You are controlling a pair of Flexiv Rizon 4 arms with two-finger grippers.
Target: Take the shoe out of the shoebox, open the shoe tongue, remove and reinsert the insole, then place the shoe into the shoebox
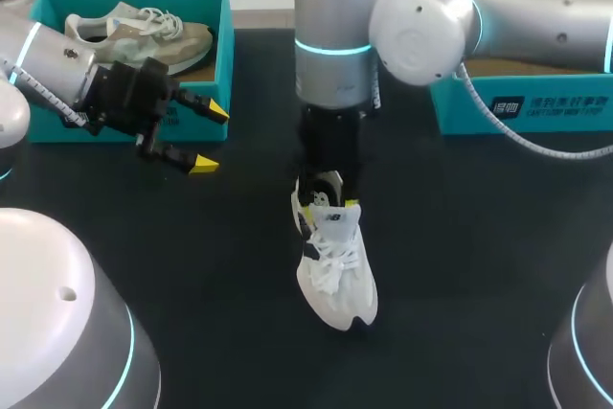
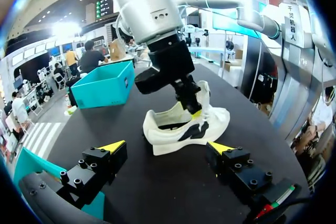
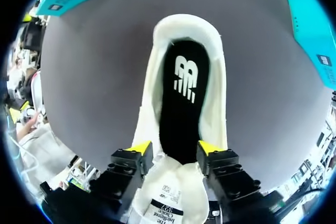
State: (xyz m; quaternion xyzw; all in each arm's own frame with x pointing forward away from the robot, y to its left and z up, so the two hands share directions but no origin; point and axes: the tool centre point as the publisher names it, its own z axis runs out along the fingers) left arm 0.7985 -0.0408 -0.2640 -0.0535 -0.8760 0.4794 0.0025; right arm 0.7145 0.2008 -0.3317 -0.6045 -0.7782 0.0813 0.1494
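Over the matte black table, our right gripper sits above the white laced shoe, padded tongue under it; whether it grips, we cannot tell. Our left gripper gapes wide beside the teal cardboard shoebox.

Left hand spread wide; right hand low, vertical.

**Soft cloth, hard shells**

We see the white shoe in soft cloth with woven laces. Its insole is matt black fabric with a white print. The table looks dark and matt. The shoebox is matt teal cardboard. The right arm wears a smooth, glossy silver shell. The left gripper is matt black with bolt heads showing, and its tips are plain yellow.
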